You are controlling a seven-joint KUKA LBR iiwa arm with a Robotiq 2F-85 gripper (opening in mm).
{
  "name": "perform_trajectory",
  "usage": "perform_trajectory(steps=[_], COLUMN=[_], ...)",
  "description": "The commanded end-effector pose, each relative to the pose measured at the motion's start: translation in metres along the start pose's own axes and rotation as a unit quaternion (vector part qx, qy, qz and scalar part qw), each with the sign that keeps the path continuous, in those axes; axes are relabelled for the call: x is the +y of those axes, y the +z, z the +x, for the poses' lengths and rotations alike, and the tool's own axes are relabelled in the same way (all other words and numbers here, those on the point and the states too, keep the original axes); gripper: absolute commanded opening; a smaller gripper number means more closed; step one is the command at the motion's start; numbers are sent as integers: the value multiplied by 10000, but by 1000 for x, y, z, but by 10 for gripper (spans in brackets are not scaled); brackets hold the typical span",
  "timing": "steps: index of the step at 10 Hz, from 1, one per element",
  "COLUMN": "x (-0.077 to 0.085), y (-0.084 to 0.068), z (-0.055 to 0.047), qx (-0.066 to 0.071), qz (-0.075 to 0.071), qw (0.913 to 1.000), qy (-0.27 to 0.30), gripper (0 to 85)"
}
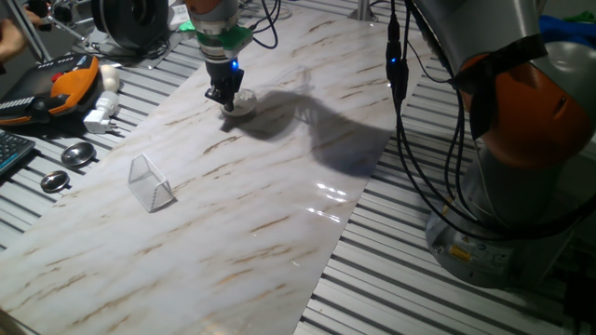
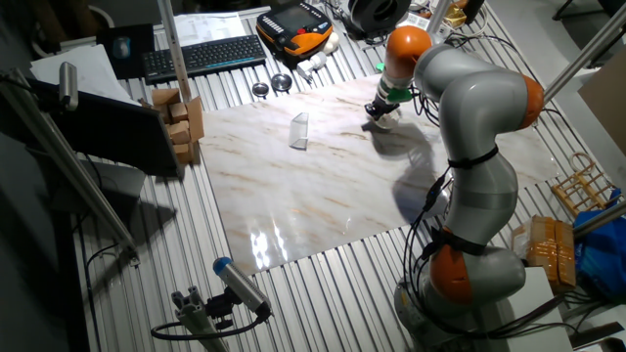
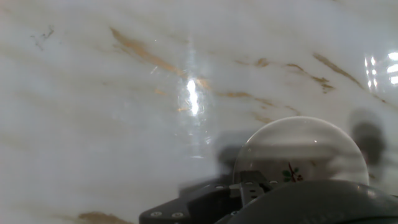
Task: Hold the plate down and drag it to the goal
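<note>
The plate is a small white round dish on the marble board, near its far edge. In the hand view the plate fills the lower right, with a small reddish mark near its centre. My gripper stands upright over the plate's left edge, fingers together, tips down on or right at its rim. The gripper shows at the bottom of the hand view. The goal is a clear plastic wedge on the board, well to the left and nearer the front. In the other fixed view the goal lies left of the gripper.
Two grey metal discs lie on the slatted table left of the board. A keyboard, an orange-and-black pendant and a white plug sit at the far left. The arm's base stands to the right.
</note>
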State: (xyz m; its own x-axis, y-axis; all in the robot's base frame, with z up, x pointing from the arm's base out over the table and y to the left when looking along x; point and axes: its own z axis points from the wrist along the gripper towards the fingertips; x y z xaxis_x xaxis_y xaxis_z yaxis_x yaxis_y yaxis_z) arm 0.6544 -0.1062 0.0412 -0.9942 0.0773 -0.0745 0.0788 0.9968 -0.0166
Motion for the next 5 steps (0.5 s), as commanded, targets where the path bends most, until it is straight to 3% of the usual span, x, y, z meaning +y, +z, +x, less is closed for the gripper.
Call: perform_trajectory(steps=[1,5], x=[-2,4], y=[2,10], z=[0,2], qx=[3,1], qz=[-6,-75], qw=[10000,10000], qy=[-6,22], gripper=[0,0])
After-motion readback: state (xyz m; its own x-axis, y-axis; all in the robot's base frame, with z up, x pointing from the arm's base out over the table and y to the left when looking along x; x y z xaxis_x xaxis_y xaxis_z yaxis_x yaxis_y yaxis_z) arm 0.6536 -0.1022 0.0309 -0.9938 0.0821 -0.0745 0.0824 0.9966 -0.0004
